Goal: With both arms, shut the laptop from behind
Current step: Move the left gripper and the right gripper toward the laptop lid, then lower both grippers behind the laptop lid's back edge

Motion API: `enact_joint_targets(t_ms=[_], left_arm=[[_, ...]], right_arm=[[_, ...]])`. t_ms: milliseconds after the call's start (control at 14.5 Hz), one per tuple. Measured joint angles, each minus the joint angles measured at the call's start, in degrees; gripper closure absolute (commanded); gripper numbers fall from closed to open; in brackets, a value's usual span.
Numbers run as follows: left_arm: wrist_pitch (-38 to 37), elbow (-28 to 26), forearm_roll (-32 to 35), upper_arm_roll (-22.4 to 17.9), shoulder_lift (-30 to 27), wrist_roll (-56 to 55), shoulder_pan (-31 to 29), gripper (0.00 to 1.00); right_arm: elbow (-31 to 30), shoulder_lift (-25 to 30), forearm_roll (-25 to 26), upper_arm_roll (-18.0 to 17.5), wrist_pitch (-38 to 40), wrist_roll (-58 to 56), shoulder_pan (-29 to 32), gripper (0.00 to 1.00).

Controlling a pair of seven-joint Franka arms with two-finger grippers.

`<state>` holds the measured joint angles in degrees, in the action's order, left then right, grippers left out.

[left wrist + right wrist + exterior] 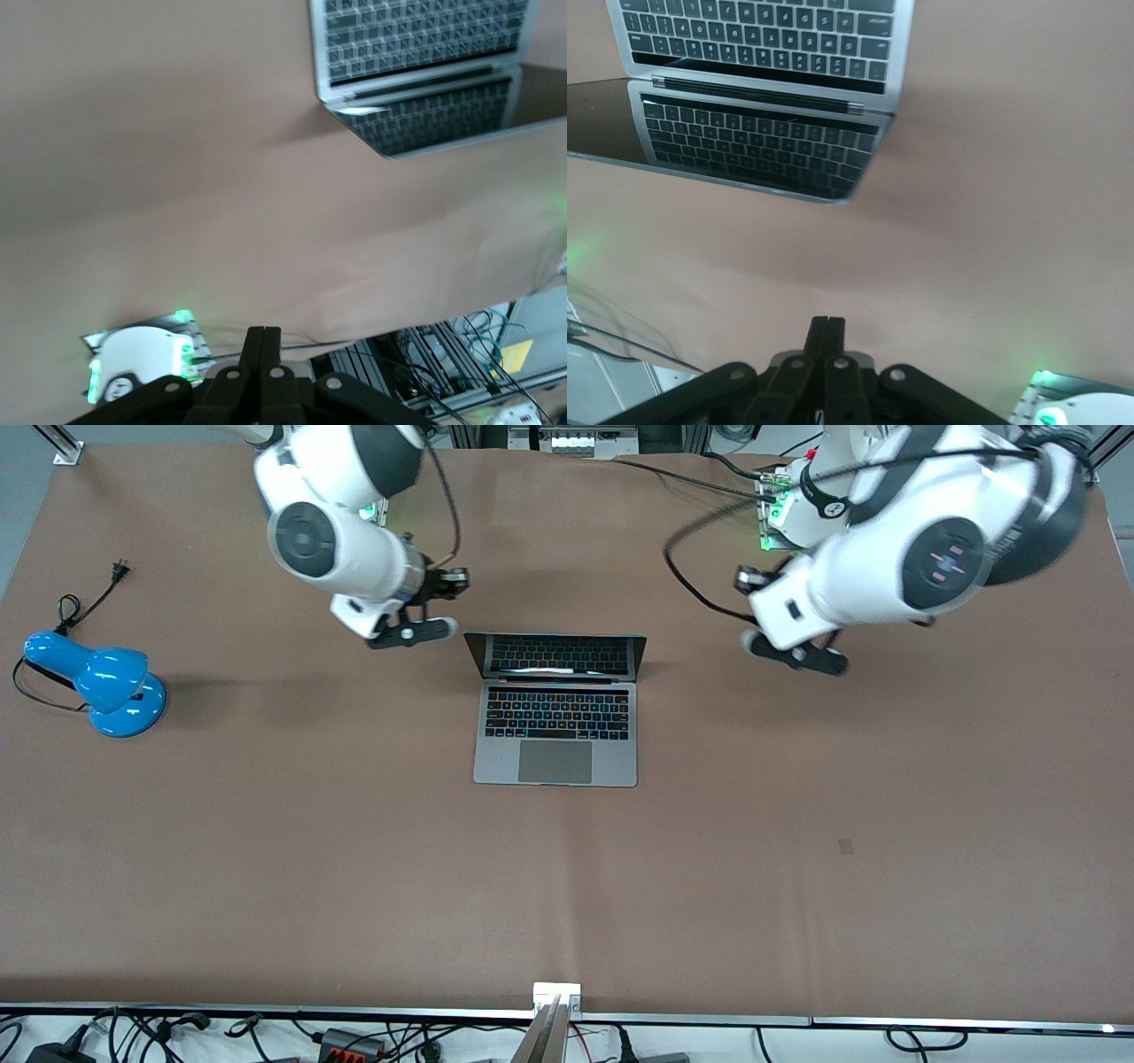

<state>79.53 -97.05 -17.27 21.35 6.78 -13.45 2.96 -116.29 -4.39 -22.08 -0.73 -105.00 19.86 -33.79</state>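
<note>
The silver-grey laptop point(555, 735) lies open in the middle of the table, its dark screen point(555, 655) upright on the side toward the robots' bases. It also shows in the left wrist view point(425, 53) and the right wrist view point(762, 35). My right gripper point(450, 580) hovers over the table beside the screen, toward the right arm's end, shut and empty point(827, 323). My left gripper point(749, 581) hovers over the table toward the left arm's end, farther from the screen, shut and empty point(263, 335). Neither touches the laptop.
A blue desk lamp point(106, 682) with a black cord lies on the brown table point(354, 850) at the right arm's end. Cables and a metal frame point(443, 363) run along the table edge by the robots' bases.
</note>
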Motion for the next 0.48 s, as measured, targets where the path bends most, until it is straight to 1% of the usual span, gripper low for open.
enact_joint_targets(t_ms=[138,207,345,483], left_arm=[[6.4,-7.9,-2.9,0.6,-4.0,0.0,0.0,0.99],[9.8,-11.8,-3.5,1.6,-5.7,0.0,0.0,0.99],[17.3,-18.2,-4.9,5.1,-7.5,0.0,0.0,0.99],[26.3,-23.4,-8.0,9.0,-7.9,0.0,0.1,0.99]], right_arm=[[0.0,-1.8,-0.2,0.0,-2.7,1.5,-1.8,1.0],[0.0,-2.6,-0.4,0.0,-3.5,1.9,-2.1,1.0],[0.0,-3.6,-1.3,0.1,-4.6,2.0,-2.2,1.0],[0.0,-4.2,-1.5,0.3,-5.4,2.0,-2.2,1.0]])
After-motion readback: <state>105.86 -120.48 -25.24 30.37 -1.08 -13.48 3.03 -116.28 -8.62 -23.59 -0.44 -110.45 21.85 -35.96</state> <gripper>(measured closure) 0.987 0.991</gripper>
